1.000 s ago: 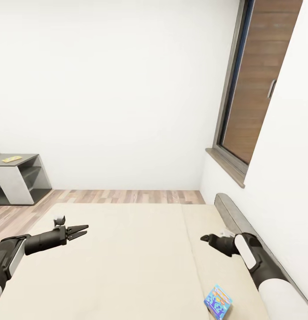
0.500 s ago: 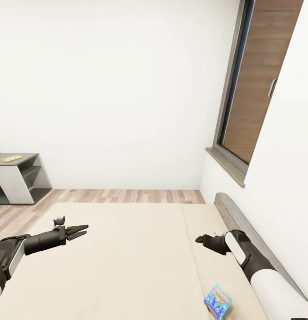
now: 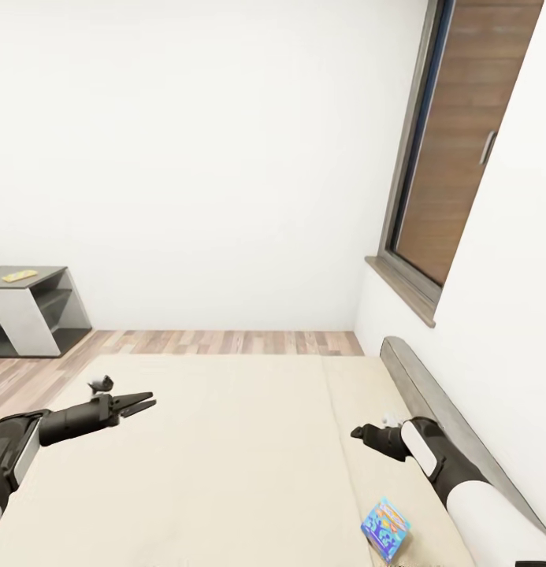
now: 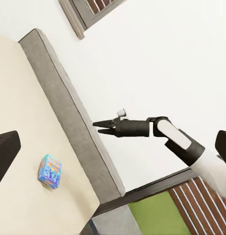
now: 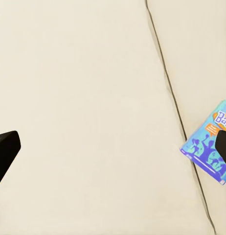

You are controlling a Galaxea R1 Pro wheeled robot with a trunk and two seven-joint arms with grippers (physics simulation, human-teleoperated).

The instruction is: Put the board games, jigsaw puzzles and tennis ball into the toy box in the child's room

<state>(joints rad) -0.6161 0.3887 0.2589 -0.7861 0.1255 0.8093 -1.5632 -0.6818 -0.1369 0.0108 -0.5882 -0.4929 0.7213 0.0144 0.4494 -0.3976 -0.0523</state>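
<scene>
Bed pickup is the step I judge I'm on: I'm parked at the bed (image 3: 225, 457) with both arms out over the mattress and nothing carried yet. Working left to right, a grey shelf unit (image 3: 28, 311) stands against the far wall with a small yellow item (image 3: 19, 276) on top, too small to identify. My left gripper (image 3: 143, 403) hangs over the left part of the mattress, fingers parted and holding nothing. The middle of the mattress is bare cream, with a seam (image 5: 174, 105) running down it. My right gripper (image 3: 358, 431) hovers past that seam; whether its fingers are parted I cannot tell from the head view. The blue board game (image 3: 385, 529) lies flat on the mattress near my right forearm, beside the grey headboard (image 3: 430, 398) along the wall under the window (image 3: 450, 150). Next I'd need to bring the right gripper back and down to that box. Being flat, it may need an edge grip, and the headboard leaves little room there.
</scene>
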